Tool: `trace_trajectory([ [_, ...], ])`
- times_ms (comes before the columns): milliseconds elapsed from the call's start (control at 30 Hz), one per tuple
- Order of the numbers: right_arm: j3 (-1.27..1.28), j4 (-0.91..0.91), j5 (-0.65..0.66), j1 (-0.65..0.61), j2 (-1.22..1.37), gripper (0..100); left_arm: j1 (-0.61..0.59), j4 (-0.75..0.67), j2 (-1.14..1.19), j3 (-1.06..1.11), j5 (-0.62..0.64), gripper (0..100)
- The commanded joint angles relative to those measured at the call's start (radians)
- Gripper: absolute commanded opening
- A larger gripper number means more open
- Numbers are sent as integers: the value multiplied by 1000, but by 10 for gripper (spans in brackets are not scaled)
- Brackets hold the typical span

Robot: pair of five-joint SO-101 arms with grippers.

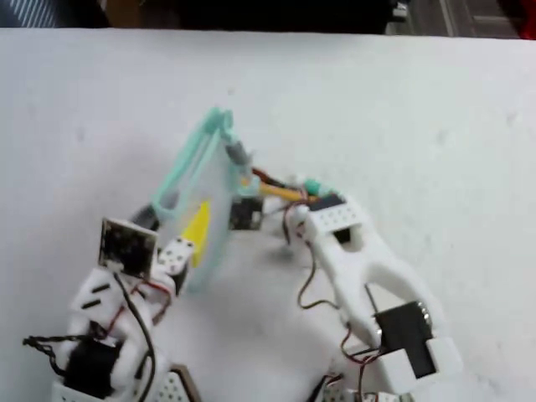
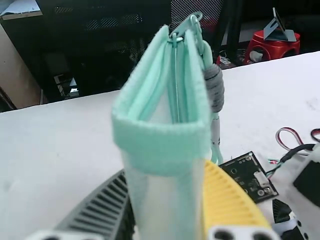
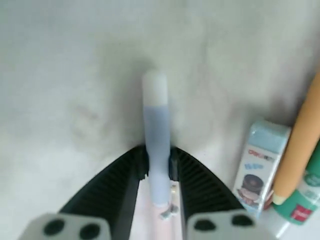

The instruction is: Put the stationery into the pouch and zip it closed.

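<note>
Left claw (image 1: 194, 236), seen from above, is clamped on one mint-edged, see-through fabric pouch (image 1: 197, 180). The pouch stands on its long edge on the white table (image 1: 435, 126) and rises away from the claw. My right claw (image 1: 248, 214) sits just beside the pouch, its white arm (image 1: 368, 268) stretched low over the table. One orange pencil (image 1: 280, 193) lies just past it.

From my left wrist, the left claw (image 2: 165, 172) pinches the pouch (image 2: 165, 120) between a grey finger (image 2: 100, 210) and a yellow finger (image 2: 230, 205). One grey zip pull (image 2: 214, 87) hangs beyond the claw.

From my right wrist, the right claw (image 3: 158, 152) has its black fingers (image 3: 115, 185) closed on one pale blue stick with a white cap (image 3: 156, 115). Beside the claw lie three things:
- one pale blue eraser (image 3: 262, 167) in a printed sleeve with a cartoon figure
- the orange pencil (image 3: 300, 140)
- one green-ended tube (image 3: 307, 202) with a red label, whose print I cannot read
</note>
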Motion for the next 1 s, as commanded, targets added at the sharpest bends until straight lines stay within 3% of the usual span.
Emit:
trace_trajectory([
  [0, 3, -16, -72, 8, -2, 17, 1, -28, 2, -26, 8, 177],
  [267, 5, -15, -170, 10, -5, 17, 1, -31, 2, -8, 8, 177],
  [833, 9, -15, -190, 27, -5, 17, 1, -32, 2, -8, 9, 177],
  [967, 9, -15, -190, 25, -5, 17, -2, -26, 2, -9, 100, 203],
])
